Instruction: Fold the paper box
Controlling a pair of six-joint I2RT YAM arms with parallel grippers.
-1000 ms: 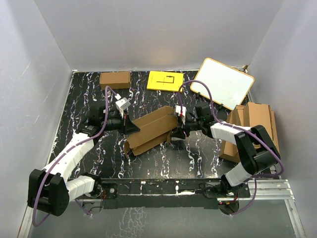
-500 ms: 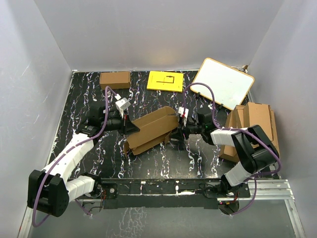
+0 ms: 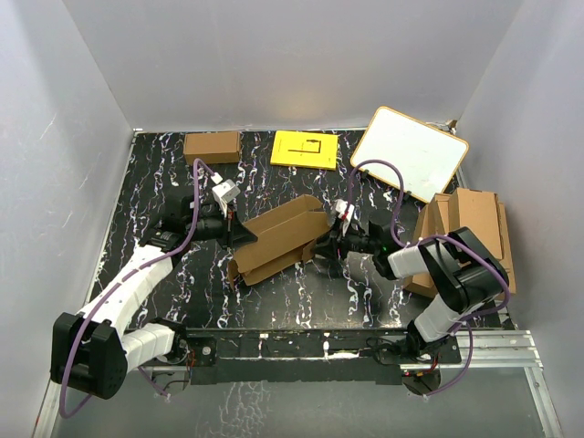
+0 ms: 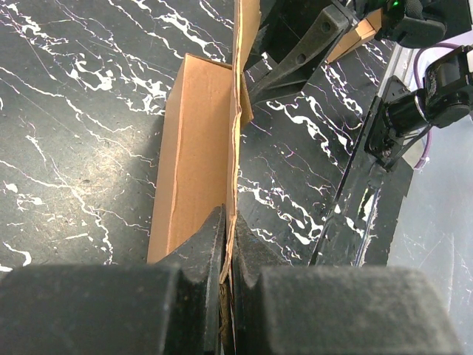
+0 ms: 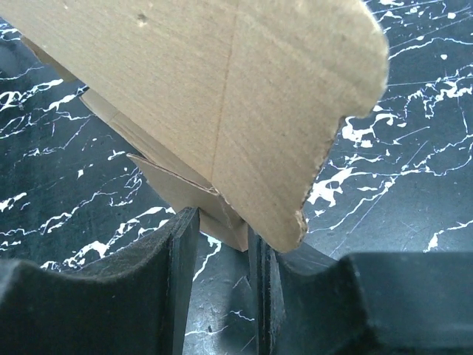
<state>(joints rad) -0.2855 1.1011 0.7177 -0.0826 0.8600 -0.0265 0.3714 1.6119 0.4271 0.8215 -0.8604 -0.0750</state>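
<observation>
Lying mid-table [image 3: 301, 297]: the paper box [image 3: 278, 239], half-opened, long axis slanting from near left to far right. Flanked, well apart on the far side, by a smaller brown carton [image 3: 212, 146], a yellow sheet [image 3: 304, 149] and a whiteboard [image 3: 411, 153], with stacked cardboard sheets [image 3: 467, 224] at right. Gripped on a thin left edge by the clenched left hand [image 4: 228, 218], arm stretched low. Straddled at a right-end flap by the part-open right hand [image 5: 219, 218], forearm low.

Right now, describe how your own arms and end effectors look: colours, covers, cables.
The left arm and right arm share black joints and white ribbed link covers, each trailed by a purple cable. A small white block sits near each wrist. The left end effector and right end effector are matt black.
</observation>
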